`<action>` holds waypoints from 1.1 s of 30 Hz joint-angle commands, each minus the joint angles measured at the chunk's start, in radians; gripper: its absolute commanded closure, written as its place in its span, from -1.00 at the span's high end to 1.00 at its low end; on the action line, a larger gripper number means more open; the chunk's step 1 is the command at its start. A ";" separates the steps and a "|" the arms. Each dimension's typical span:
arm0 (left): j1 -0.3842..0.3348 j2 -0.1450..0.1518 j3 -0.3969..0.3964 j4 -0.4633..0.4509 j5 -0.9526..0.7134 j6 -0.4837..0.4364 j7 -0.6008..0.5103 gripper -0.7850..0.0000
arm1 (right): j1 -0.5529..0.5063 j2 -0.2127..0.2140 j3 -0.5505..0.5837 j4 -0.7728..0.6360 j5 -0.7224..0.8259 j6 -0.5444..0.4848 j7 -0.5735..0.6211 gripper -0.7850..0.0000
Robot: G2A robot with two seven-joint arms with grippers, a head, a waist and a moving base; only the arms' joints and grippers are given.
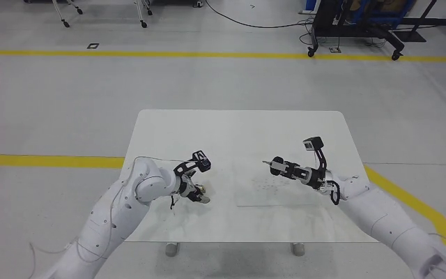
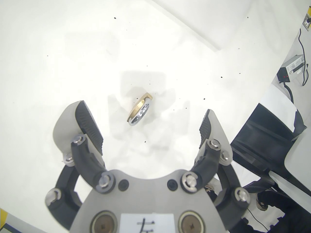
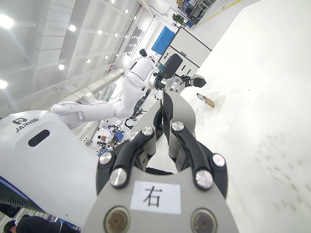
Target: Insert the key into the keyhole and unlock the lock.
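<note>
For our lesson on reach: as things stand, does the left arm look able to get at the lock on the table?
Probably yes. The left gripper hangs open right above the lock, which lies alone on the table with nothing in between.

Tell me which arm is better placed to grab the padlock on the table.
Left. The left gripper, open, points at the padlock, centred between its fingers; the right gripper is farther off, shut on the key.
</note>
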 commanded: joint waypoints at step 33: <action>-0.026 0.003 0.049 0.003 -0.006 0.029 -0.028 -0.83 | 0.000 0.000 0.000 0.000 0.000 0.000 0.000 -1.00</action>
